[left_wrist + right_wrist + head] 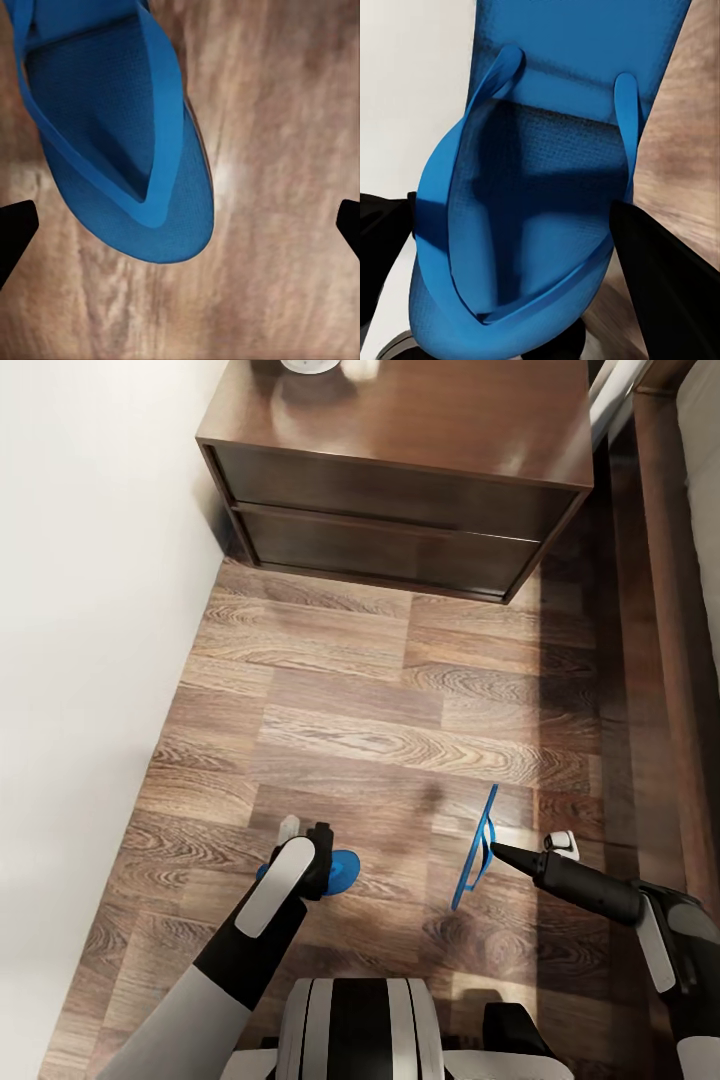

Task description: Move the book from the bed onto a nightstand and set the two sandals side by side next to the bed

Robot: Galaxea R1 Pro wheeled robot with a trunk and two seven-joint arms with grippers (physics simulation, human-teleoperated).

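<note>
Setting: bedroom of a home. Evidence: dark wooden two-drawer nightstand (400,480) against a white wall (80,610); bed frame edge (665,610) with light mattress (702,470) beside it; wood-plank floor (380,700); one blue sandal (478,850) on floor, the other in the right gripper.

Bare plank floor (380,700) lies open between the white wall (90,610) and the bed frame (665,610). The nightstand (400,490) blocks the far end, just beside the frame.
</note>
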